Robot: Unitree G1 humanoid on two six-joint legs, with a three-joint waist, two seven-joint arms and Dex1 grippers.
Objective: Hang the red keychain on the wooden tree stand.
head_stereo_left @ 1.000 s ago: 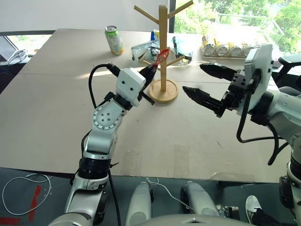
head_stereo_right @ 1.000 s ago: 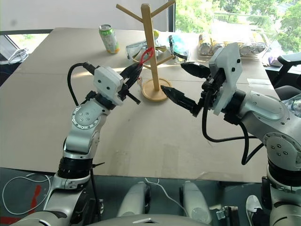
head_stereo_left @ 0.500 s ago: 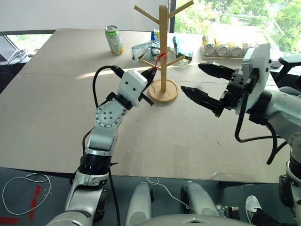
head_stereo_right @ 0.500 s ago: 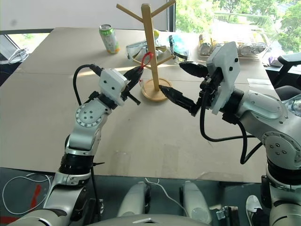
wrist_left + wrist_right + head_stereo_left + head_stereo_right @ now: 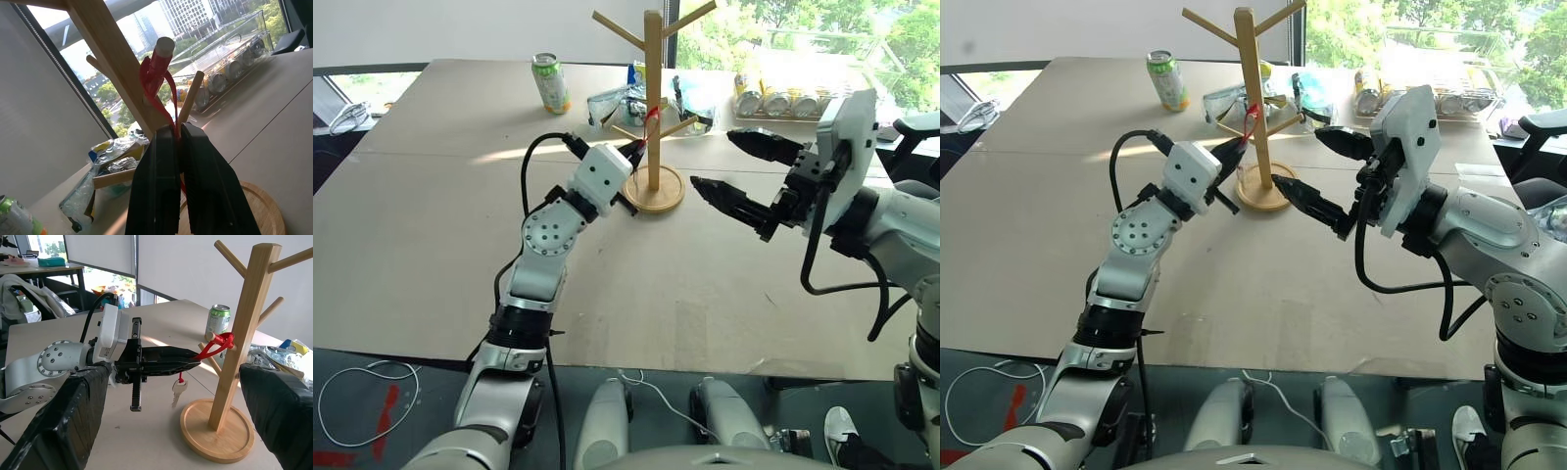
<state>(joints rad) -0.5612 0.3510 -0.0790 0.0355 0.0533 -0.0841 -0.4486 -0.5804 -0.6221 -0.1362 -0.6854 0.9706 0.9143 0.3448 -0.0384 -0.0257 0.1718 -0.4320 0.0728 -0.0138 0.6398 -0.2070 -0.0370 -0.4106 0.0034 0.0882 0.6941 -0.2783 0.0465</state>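
The wooden tree stand [image 5: 653, 59] rises from its round base [image 5: 656, 193] at the middle back of the table. The red keychain [image 5: 215, 343] has its strap loop over a lower peg on the stand's near side. A silver key [image 5: 177, 390] dangles under the strap. My left gripper [image 5: 636, 147] reaches up to that peg and is shut on the strap's lower end [image 5: 168, 120], just short of the pole. My right gripper [image 5: 713, 160] hovers open to the right of the stand, holding nothing.
A green drink can [image 5: 550, 82] stands at the back left. Crumpled plastic bags [image 5: 612, 103] lie behind the stand. A clear tray of cans [image 5: 783, 98] sits at the back right. The brown tabletop [image 5: 431, 225] stretches bare to the left and front.
My left gripper moved forward and slightly down toward the stand, carrying the strap loop onto the lower peg. The right arm stayed still.
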